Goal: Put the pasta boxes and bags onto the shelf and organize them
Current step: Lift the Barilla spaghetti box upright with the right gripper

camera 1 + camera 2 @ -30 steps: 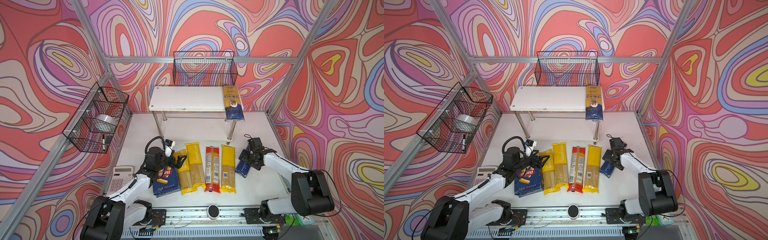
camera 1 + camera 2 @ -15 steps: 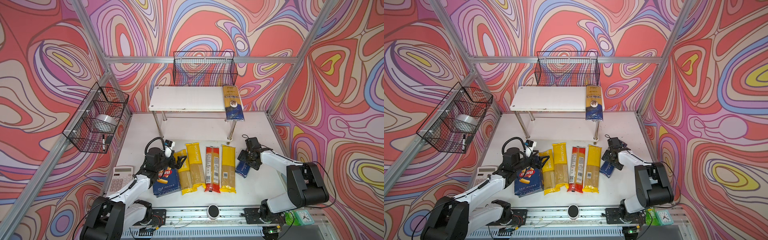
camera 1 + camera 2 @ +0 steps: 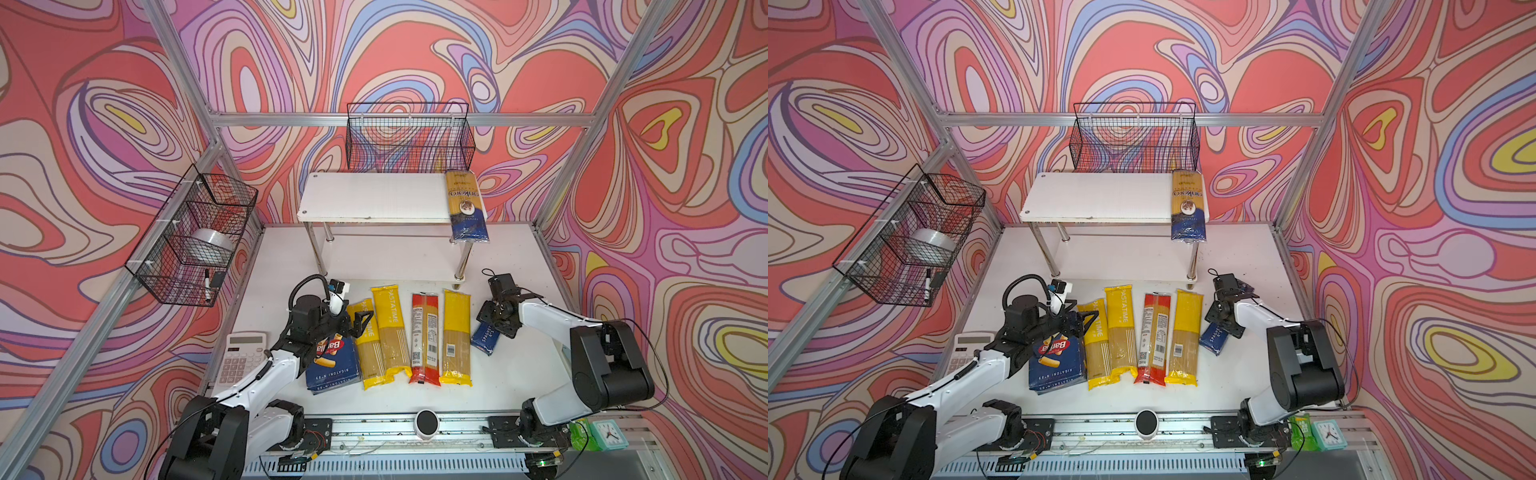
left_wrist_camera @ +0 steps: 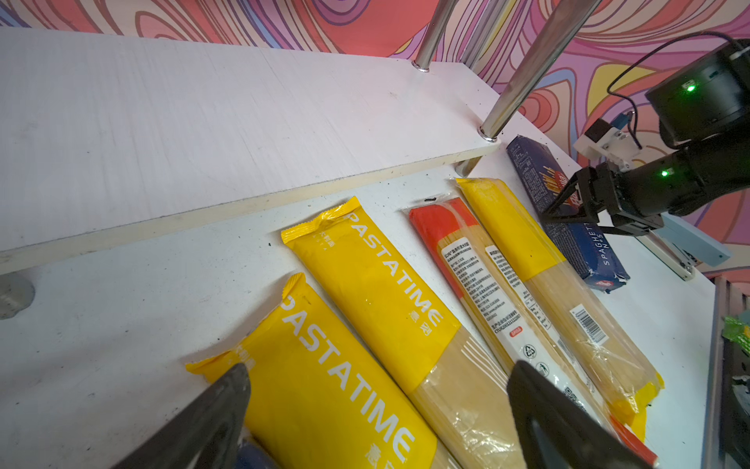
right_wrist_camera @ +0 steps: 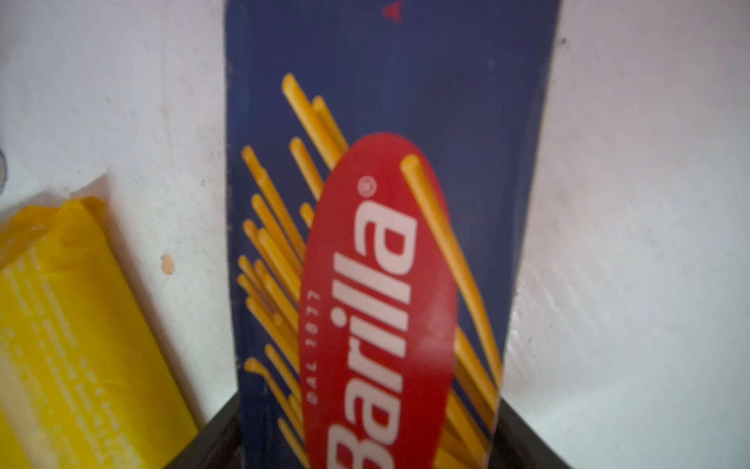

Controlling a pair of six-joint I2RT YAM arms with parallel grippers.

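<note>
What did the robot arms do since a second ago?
The right gripper dropped lower onto the blue spaghetti box. Its jaws narrowed and now sit on both sides of the box. I can't tell if they squeeze it yet. The box has not moved. The left gripper stayed open over a yellow bag. Everything else stayed put.

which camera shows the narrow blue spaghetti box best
The left wrist view: most of the spaghetti box shows along its length, label readable. The right wrist view gives only a blurred close-up of its printed front. In both top views the right gripper covers all but its near end.
</note>
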